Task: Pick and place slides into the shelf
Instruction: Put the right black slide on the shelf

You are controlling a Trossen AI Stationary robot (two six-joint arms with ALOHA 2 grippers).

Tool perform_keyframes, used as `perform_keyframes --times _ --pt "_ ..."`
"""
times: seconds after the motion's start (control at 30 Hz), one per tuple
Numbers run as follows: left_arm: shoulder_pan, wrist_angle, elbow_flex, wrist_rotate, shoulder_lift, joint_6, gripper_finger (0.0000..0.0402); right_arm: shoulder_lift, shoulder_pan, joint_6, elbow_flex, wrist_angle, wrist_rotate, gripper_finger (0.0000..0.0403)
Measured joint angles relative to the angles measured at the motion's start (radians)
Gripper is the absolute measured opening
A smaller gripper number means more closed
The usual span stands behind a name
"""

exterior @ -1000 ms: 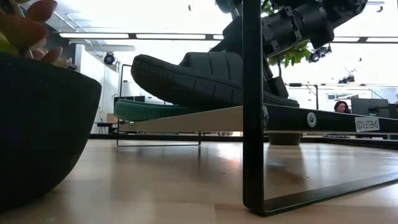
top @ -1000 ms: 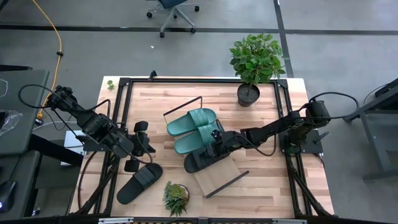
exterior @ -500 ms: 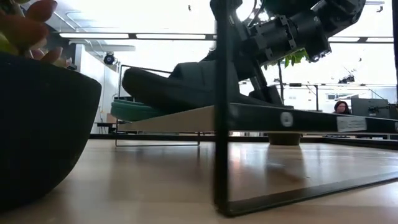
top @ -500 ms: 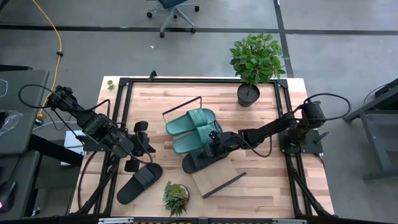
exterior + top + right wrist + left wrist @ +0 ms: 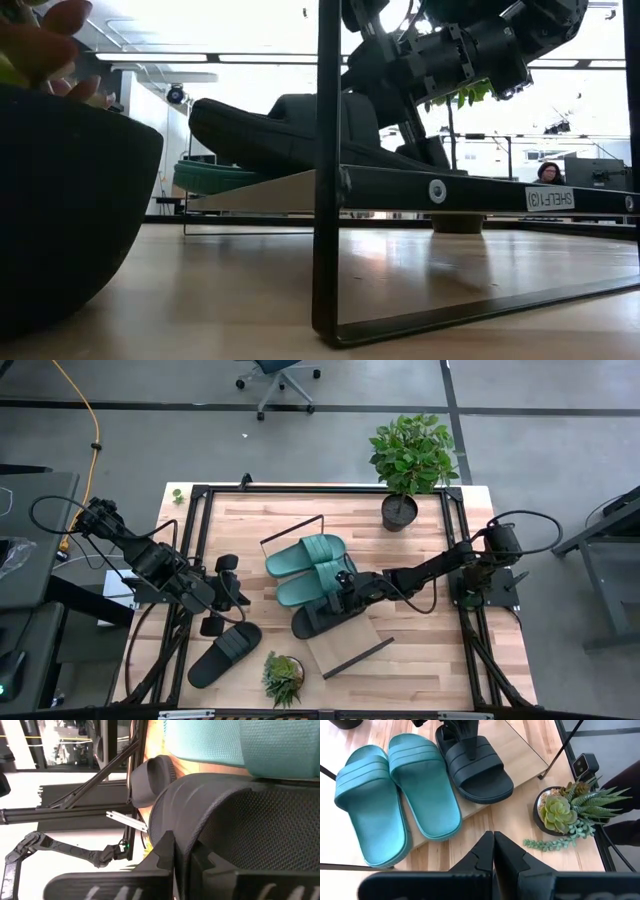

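Note:
The shelf [image 5: 345, 645] stands slanted at mid-table, and the teal pair of slides [image 5: 308, 567] lies side by side on its board. A black slide [image 5: 322, 617] is on the board beside them, toward the table's near edge, with my right gripper [image 5: 181, 852] shut on its strap. The other black slide [image 5: 225, 653] lies flat on the tabletop at the near left. My left gripper [image 5: 228, 592] hovers shut and empty above the table, left of the shelf. My right gripper has the black slide by the heel-side edge of its ribbed strap [image 5: 172, 827], one finger under the strap and one on its outer face. The fingers slant down from the table's right. The slide's heel end is on the board [image 5: 280, 190]; its toe end [image 5: 205, 115] stands higher.
A small succulent pot [image 5: 283, 675] sits near the front edge, close to the shelf's near end and the loose black slide. A tall leafy plant [image 5: 410, 460] stands at the far right. The shelf's black wire frame [image 5: 327, 170] rises at both ends of the board.
My right gripper has sunk a little and gone toward the table's left, still shut on the black slide. The slide has come lower and further along the board. The shelf has slid a little toward the table's left with it.

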Motion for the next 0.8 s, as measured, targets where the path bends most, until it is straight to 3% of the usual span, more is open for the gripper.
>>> perform_keyframes --times 0.17,0.43,0.8 --pt "0.0 0.0 0.0 -0.01 0.0 0.0 0.0001 0.0 0.0 0.001 -0.001 0.001 0.0 0.0012" --pt "0.0 -0.001 0.0 -0.01 0.0 0.0 0.0001 -0.005 0.0 0.026 -0.002 0.002 -0.001 0.0078" --pt "0.0 -0.001 0.0 -0.01 0.0 0.0 0.0001 -0.012 0.0 0.045 -0.003 -0.012 -0.001 0.0082"
